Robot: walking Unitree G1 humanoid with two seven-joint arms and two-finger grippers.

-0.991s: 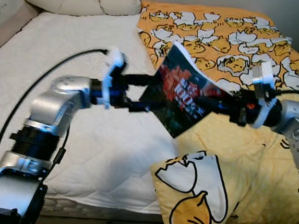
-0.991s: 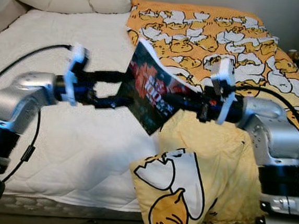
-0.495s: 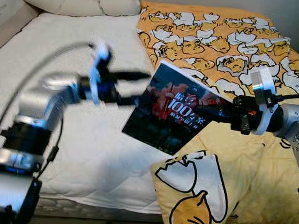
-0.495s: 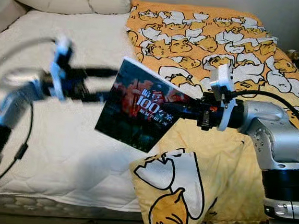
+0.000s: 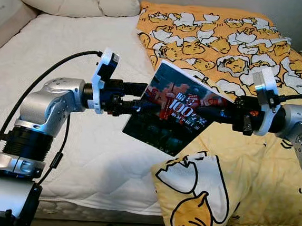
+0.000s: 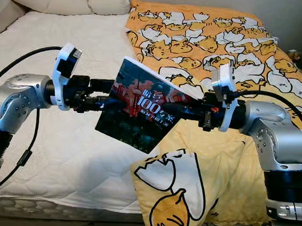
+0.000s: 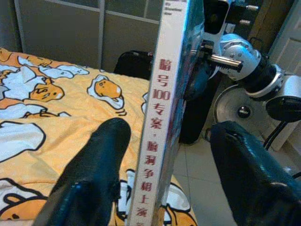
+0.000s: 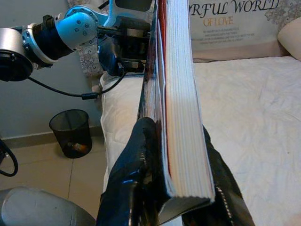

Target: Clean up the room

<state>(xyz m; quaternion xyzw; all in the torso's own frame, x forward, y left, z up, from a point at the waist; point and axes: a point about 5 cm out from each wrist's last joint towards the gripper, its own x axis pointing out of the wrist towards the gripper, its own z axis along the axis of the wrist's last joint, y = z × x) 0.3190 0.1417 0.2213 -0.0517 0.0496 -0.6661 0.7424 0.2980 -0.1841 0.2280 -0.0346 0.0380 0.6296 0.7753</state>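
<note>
Book handover above the bed

The glossy dark-covered paperback book [image 5: 173, 115] hangs in the air, pinched at its page edge by the right pincer [image 5: 218, 114]. The left pincer [image 5: 142, 96], which swung off half a second ago, is back with spread fingers astride the spine, not gripping. Beneath lie the quilted white mattress [image 5: 66, 58] and soft yellow egg-print duvet [image 5: 231, 167].

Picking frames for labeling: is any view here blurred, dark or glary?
Left and right eye views: sharp, evenly lit, book cover readable. Left wrist view: near fingers soft, spine text legible, sheen on the cover. Right wrist view: bright, page edges crisp, right gripper dark.
</note>
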